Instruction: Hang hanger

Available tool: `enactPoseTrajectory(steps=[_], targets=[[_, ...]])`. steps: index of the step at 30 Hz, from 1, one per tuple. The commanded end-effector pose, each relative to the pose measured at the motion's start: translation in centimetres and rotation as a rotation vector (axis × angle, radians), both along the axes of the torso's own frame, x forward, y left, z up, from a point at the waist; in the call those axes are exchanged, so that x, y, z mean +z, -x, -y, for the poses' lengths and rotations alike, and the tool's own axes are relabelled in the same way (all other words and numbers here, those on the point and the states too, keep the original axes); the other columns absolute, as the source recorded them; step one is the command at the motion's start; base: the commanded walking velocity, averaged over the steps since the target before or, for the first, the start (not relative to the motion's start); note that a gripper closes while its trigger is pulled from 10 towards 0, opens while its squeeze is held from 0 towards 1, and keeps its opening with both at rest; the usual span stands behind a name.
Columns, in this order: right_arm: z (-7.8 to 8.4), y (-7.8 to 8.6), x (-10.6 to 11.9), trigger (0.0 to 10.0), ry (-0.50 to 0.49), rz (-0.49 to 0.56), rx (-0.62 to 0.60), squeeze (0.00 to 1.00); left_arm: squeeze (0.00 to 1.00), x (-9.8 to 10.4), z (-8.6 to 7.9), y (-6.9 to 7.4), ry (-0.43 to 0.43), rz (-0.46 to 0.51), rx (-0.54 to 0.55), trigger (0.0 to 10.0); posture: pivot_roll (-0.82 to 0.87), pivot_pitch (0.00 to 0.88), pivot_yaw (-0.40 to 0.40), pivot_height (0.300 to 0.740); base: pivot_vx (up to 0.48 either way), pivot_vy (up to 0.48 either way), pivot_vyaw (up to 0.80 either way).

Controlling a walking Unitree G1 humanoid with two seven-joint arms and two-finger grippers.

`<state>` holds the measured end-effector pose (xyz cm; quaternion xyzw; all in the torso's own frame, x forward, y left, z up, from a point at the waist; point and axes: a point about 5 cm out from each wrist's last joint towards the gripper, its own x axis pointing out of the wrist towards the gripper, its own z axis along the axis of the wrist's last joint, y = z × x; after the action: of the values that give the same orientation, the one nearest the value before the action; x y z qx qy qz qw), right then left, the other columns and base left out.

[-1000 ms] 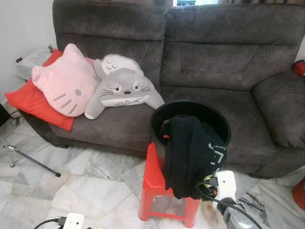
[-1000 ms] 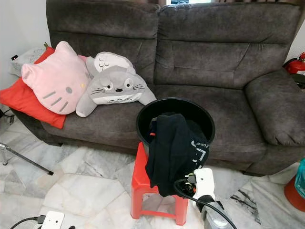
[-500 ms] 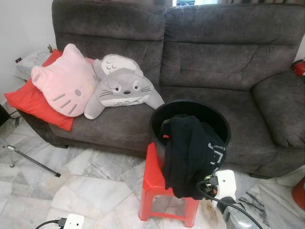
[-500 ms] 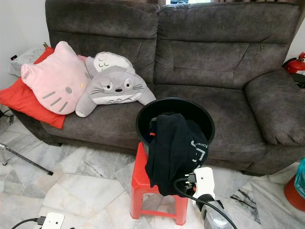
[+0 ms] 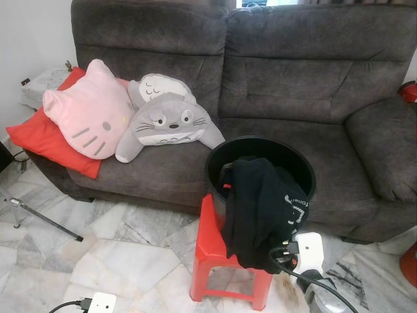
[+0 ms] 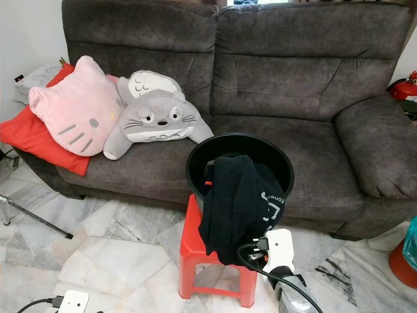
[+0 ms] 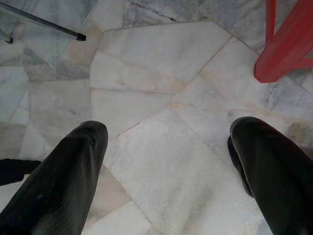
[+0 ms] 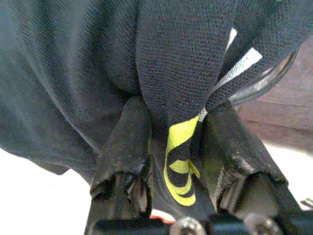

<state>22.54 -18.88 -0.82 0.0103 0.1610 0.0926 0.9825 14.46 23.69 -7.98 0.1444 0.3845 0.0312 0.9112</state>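
Grey sofa fills the back of a living room with a pale marble floor. On the sofa's left end lie three cushions: a red pillow at the bottom, a pink cat-face cushion leaning on it, and a grey round-eyed plush beside that, touching the pink one.

In front of the sofa stands a red stool. On the stool sits a round black bucket, open at the top. A black shirt with small white lettering is draped over the bucket's near rim; part of it lies inside and most of it hangs down the outside, covering the front of the stool. A bit of red shows at the fabric's upper left edge, by the rim; whether this is a hanger cannot be told.

The right gripper is at the hanging lower part of the shirt, low and to the right of the stool, with its white wrist housing and black cable just below the cloth. In the right wrist view its two fingers are close together and pinch a fold of the black fabric, which carries a yellow printed mark.

The left gripper hangs low over the floor with its fingers spread wide and nothing between them; a stool leg shows nearby.

A thin dark leg of a stand rests on the floor at left.
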Motion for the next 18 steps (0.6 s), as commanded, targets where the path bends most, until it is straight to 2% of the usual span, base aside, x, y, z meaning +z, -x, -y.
enactPoseTrajectory(steps=[1,14,18], targets=[[-0.4,-0.2,0.8,0.0,0.006,0.037,0.013,0.0,0.0,-0.1,0.1,0.1,-0.006,-0.015,-0.017,10.0,-0.13,0.0,0.034,0.74,0.0,0.0,0.0],[-0.2,1.6,2.9,0.0,0.027,0.1,-0.005,0.0,0.0,-0.2,0.4,-0.1,0.003,-0.02,-0.022,10.0,-0.15,0.0,0.031,0.74,0.0,0.0,0.0],[0.7,1.9,5.5,0.0,0.058,0.166,-0.025,0.0,0.0,-0.2,0.4,-0.1,0.003,-0.02,-0.022,10.0,-0.15,0.0,0.033,0.74,0.0,0.0,0.0]])
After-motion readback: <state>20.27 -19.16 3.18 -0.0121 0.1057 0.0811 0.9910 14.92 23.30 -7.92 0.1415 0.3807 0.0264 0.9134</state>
